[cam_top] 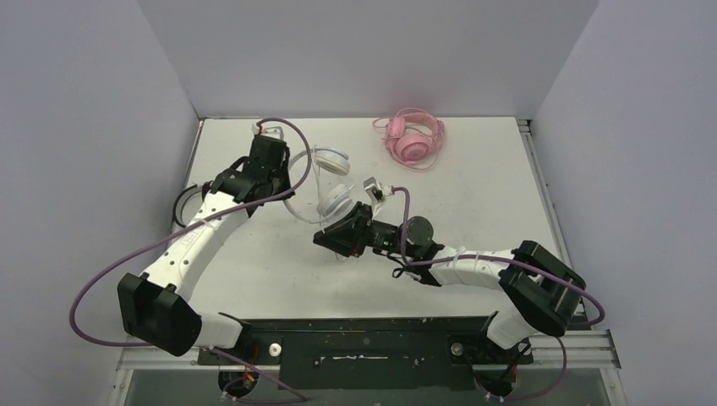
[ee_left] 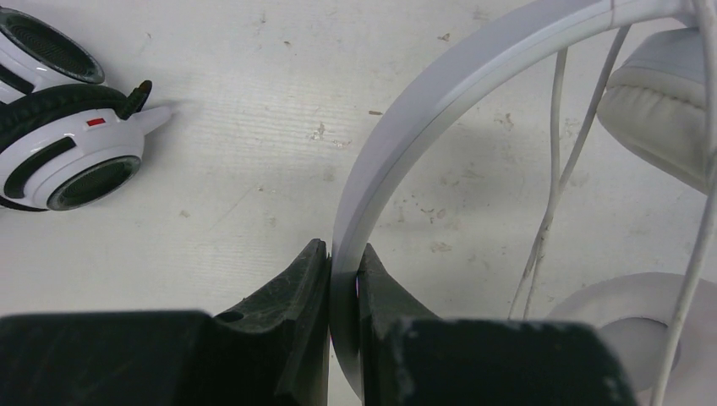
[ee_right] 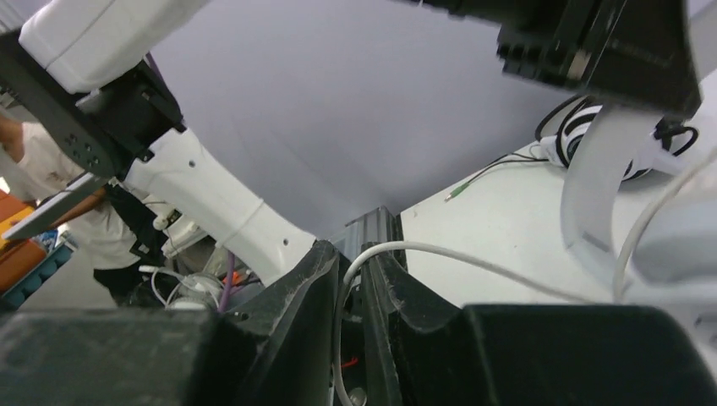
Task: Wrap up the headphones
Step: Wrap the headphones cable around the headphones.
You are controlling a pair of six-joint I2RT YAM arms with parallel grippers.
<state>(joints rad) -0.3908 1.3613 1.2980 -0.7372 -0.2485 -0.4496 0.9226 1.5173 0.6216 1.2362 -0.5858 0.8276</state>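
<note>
Markings: no brand or lettering can be read. The only mark is a small red patch (ee_left: 95,122) on one cup of the black-and-white headset (ee_left: 72,148), too small to make out. A green-tipped plug (ee_right: 457,193) lies on the bench (cam_top: 482,211) at the end of a thin cable.

Count: three headsets and two arms, each with one tool.

Positions: the white headset (cam_top: 331,159) sits left of centre, toward the far side, between the two tools. The pink headset (cam_top: 412,142) lies at the far edge, right of centre, well apart from both arms. The black-and-white headset rests at the left edge, near the left arm and partly hidden by it in the top view.

Left tool (ee_left: 345,271): clenched on the white headband (ee_left: 440,93), one finger on each face of the band.

Right tool (ee_right: 351,262): the white cable (ee_right: 473,258) runs through the narrow gap between its fingers. The cable is not pinched but lies loose there.

Edges and room: plain walls (cam_top: 363,51) close the bench on the left, far and right sides. The right half of the bench, near of the pink headset, is open surface, as is the strip near the arm bases at centre. The left far corner is crowded by the left arm, the white headset and the black-and-white headset.
</note>
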